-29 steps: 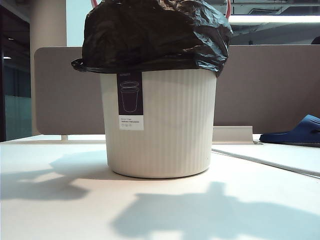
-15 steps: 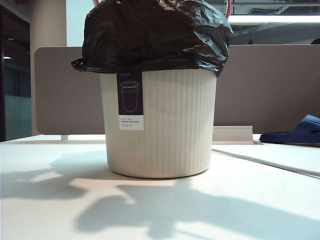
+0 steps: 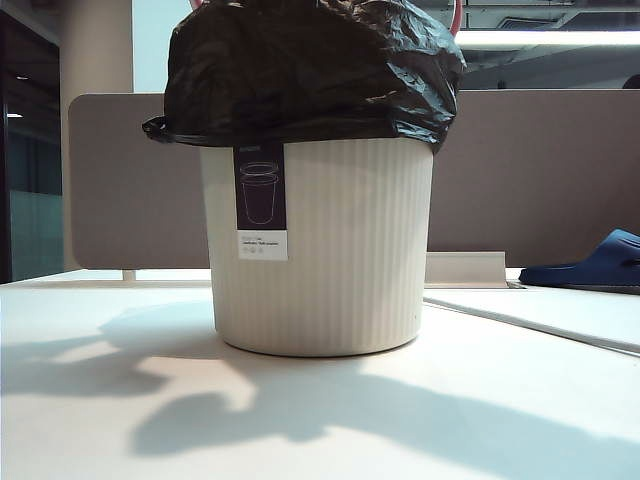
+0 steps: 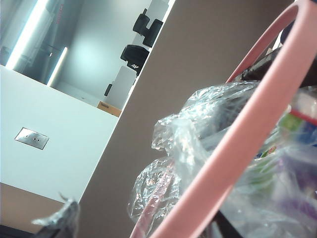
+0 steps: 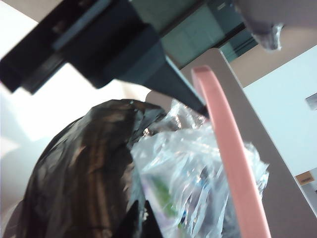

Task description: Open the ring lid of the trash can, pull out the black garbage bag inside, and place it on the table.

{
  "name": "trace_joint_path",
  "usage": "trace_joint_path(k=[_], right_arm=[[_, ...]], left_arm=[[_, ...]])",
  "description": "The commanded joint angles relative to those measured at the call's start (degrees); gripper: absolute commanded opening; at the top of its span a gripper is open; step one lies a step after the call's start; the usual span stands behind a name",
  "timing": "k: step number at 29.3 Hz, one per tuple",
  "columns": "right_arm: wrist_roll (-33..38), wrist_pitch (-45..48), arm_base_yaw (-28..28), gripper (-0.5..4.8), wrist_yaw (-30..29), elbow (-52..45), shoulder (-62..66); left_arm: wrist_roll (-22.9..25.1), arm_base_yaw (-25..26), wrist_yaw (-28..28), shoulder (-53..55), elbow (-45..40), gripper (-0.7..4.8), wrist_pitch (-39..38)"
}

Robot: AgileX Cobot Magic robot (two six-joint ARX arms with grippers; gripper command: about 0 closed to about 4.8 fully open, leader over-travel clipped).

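Lifting the ring lid [image 5: 229, 148] wants a steady rise, clear of the clear film. Right hand [image 5: 200, 106] is pressed together at the hoop's upper edge, apparently pinching it. Left hand is out of view, likely spread. Black garbage bag [image 3: 310, 70] bulges from the trash can [image 3: 320, 250] on the bench [image 3: 90, 420].

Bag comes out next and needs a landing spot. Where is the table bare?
The table is bare in front of the trash can and on its left, up to the grey partition. On the right, a slipper and a flat white board crowd it.
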Motion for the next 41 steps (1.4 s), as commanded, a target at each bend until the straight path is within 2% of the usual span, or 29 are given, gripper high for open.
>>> trace_joint_path(k=[1, 11, 16, 41], right_arm=[[-1.0, 1.5, -0.1, -0.04, 1.0, 0.3, 1.5], [-6.9, 5.6, 0.2, -0.04, 7.6, 0.3, 5.3], [-7.9, 9.7, 0.1, -0.04, 7.5, 0.3, 5.2], [-12.9, 17.4, -1.8, -0.04, 10.4, 0.8, 5.4]], left_arm=[[0.2, 0.0, 0.0, -0.1, 0.3, 3.31, 1.2], [0.2, 0.0, 0.0, -0.1, 0.3, 3.31, 1.1], [0.2, 0.0, 0.0, -0.1, 0.3, 3.31, 1.1], [0.2, -0.1, -0.2, -0.1, 0.3, 3.32, 1.2]])
